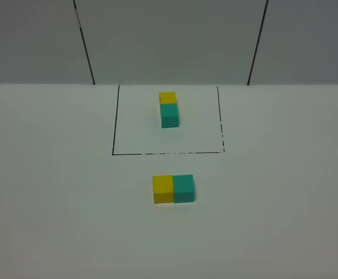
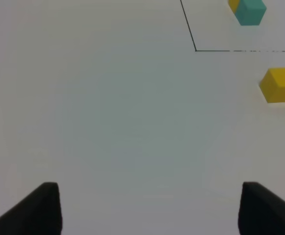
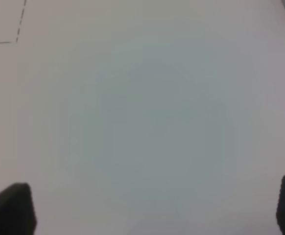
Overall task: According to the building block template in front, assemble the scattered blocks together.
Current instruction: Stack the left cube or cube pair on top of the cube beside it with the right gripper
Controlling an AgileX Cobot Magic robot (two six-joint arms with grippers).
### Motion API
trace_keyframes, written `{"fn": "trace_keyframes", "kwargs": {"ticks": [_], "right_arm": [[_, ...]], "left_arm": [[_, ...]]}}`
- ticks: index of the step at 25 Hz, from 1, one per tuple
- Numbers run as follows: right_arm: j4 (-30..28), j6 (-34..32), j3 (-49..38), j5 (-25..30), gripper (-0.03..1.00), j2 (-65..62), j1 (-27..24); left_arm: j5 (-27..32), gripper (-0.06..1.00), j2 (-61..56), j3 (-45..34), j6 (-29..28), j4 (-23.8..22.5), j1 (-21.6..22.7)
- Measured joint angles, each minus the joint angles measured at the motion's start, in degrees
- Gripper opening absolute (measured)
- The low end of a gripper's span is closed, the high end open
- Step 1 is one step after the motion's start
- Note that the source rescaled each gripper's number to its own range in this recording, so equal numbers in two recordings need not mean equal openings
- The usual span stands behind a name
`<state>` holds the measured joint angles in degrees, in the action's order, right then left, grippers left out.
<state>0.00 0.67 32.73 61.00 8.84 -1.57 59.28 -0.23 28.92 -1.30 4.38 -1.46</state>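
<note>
My worktop [image 1: 53, 221] is plain matte white with no pattern. On it a thin black line [image 1: 115, 119] draws a rectangle, solid on the sides and broken into dashes along the near edge and towards the near right corner. The building block template [image 1: 169, 110] inside it is half yellow and half teal-green, both halves unmarked. The scattered blocks [image 1: 173, 188] repeat those colours: the yellow block [image 1: 162, 189] is an even warm yellow and the teal-green block [image 1: 184, 188] a flat teal-green, each slightly darker on its near face. My left claw [image 2: 150, 208] and right claw [image 3: 154, 208] are black. The wall [image 1: 169, 40] behind is pale grey, crossed by dark seams [image 1: 85, 46].
</note>
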Motion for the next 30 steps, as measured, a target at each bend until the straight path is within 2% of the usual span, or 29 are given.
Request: {"fn": "trace_keyframes", "kwargs": {"ticks": [6,12,22,30], "right_arm": [[0.0,0.0,0.0,0.12,0.98,-1.74,0.27],[0.0,-0.67,-1.05,-2.21,0.96,-1.74,0.27],[0.0,-2.98,-3.57,-1.95,0.73,-2.59,0.27],[0.0,-4.45,-4.19,-1.59,0.71,-5.77,0.27]], "left_arm": [[0.0,0.64,0.0,0.0,0.0,0.0,0.0],[0.0,0.64,0.0,0.0,0.0,0.0,0.0],[0.0,0.64,0.0,0.0,0.0,0.0,0.0],[0.0,0.64,0.0,0.0,0.0,0.0,0.0]]}}
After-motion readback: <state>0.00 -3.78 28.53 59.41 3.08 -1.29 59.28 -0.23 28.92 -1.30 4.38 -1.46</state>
